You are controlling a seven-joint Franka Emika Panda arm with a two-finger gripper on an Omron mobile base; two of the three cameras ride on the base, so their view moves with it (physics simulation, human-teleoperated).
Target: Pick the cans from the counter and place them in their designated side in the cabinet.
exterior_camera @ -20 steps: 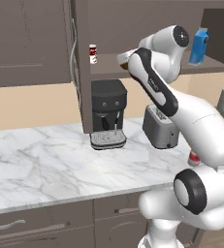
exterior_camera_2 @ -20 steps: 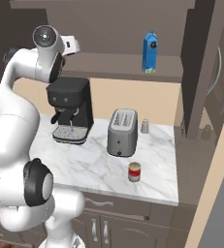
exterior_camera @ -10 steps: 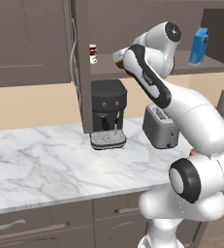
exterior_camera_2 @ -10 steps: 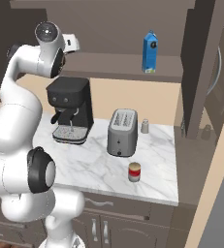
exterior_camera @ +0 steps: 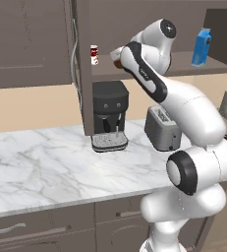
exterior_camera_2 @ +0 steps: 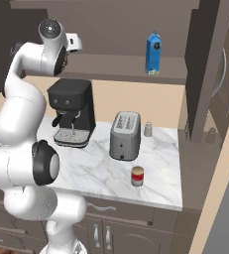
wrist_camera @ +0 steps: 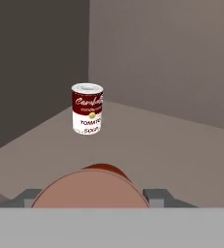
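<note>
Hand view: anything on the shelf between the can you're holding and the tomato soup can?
Nothing. In the hand view, the held can sits between the fingers, and only bare brown shelf runs up to the tomato soup can standing near the cabinet's back corner.

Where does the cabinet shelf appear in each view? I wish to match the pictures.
Left base view: the shelf crosses the upper right.
Right base view: it spans the upper middle, above the coffee machine.
Hand view: brown floor under the soup can, beyond the held can.
Landmark: the blue carton stands on it in both base views.
</note>
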